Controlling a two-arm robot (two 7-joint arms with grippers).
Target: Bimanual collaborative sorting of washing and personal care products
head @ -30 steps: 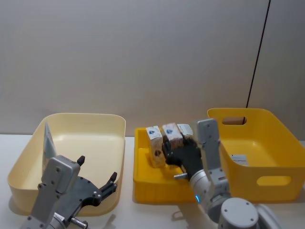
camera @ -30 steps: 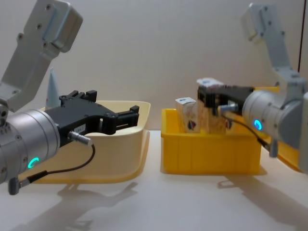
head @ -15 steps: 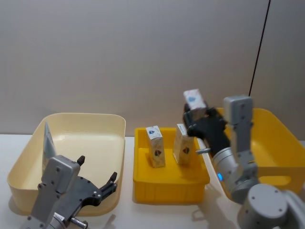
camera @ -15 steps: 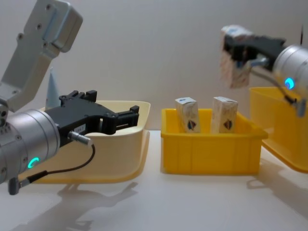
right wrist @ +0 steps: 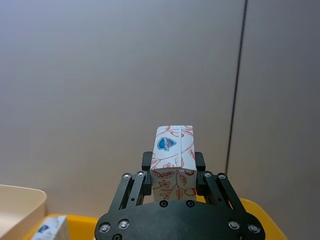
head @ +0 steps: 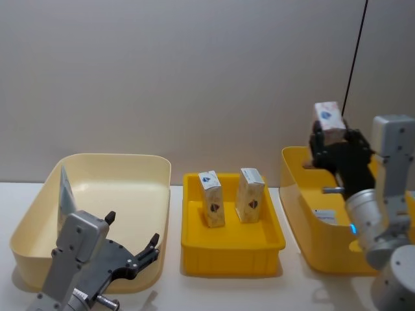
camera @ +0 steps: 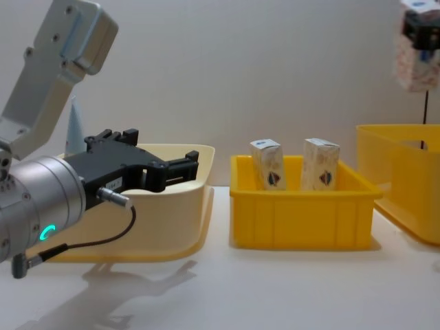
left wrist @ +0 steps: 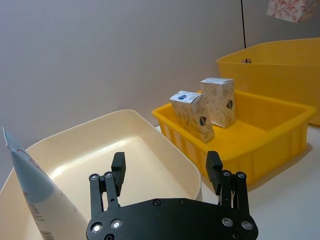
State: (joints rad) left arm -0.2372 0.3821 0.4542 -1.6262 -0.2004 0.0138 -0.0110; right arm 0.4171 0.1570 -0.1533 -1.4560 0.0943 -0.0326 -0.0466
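White carton (head: 329,120) w/ red floral print and a small blue badge sits clamped upright between the fingers of the right gripper (head: 333,144), held up in the air above the big yellow bin (head: 310,214) on the robot's right. In the right wrist view the carton (right wrist: 173,156) stands squeezed by both black fingers (right wrist: 145,165), badge near its top. In the chest view it hangs high at the right edge (camera: 416,60), well above the bin's rim (camera: 392,129).

Two more cartons stand upright inside the small yellow tray (head: 231,249) in the middle: left carton (head: 211,198) and right carton (head: 250,195), side by side, near each other but apart. Chest view shows them poking up over the tray wall (camera: 302,213): one (camera: 268,163), the other (camera: 321,163). Both carry the blue badge low on the front.

Big yellow bin has a handle slot in its back wall and a white label or flat item (head: 325,216) low inside; can't tell what it is.

Cream basin (head: 123,165) sits on the robot's left, beside the tray. A light-blue squeeze tube (head: 65,193) leans inside it at the left side, tip up. In the left wrist view the tube (left wrist: 35,197) shows red print on it.

Left gripper (head: 133,249) hovers low over the near rim of the cream basin, fingers spread w/ nothing between them (left wrist: 167,170). Grey wall behind, white table (camera: 275,289) under all three containers.
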